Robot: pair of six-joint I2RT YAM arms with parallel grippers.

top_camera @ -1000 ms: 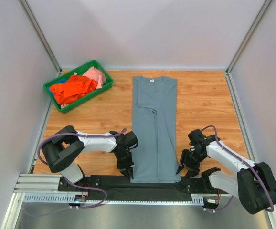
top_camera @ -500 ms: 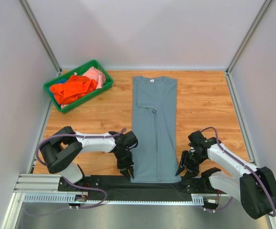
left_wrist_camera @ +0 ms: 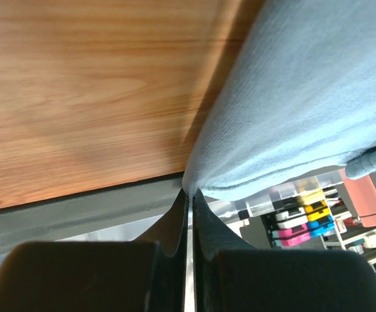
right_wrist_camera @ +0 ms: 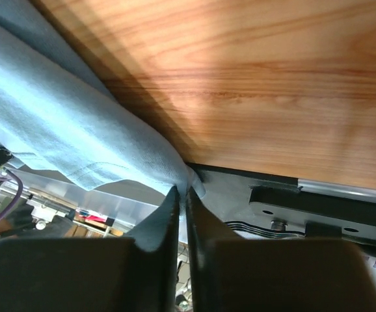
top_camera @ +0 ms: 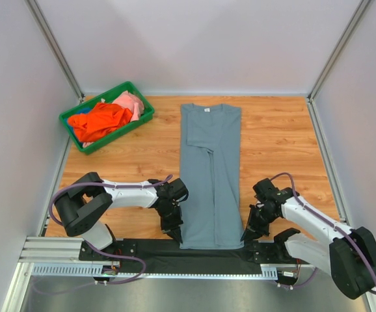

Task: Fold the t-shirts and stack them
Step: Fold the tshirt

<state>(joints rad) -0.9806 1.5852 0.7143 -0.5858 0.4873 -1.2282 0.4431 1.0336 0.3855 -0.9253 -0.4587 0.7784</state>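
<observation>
A slate grey-blue t-shirt [top_camera: 211, 172] lies folded into a long strip down the middle of the table, neck label at the far end. My left gripper [top_camera: 176, 234] is shut on its near left hem corner [left_wrist_camera: 198, 185]. My right gripper [top_camera: 246, 238] is shut on the near right hem corner [right_wrist_camera: 181, 179]. Both corners are pinched between the fingertips at the table's near edge. More t-shirts, an orange one [top_camera: 99, 121] and a pale pink one [top_camera: 131, 102], lie bunched in the bin.
A green plastic bin [top_camera: 142, 117] stands at the far left of the wooden table [top_camera: 279, 143]. A black strip [top_camera: 149, 250] and a metal rail run along the near edge by the arm bases. White walls enclose three sides.
Both grippers have closed onto the near hem corners of the grey-blue t-shirt. The right gripper has shifted slightly toward the shirt.
</observation>
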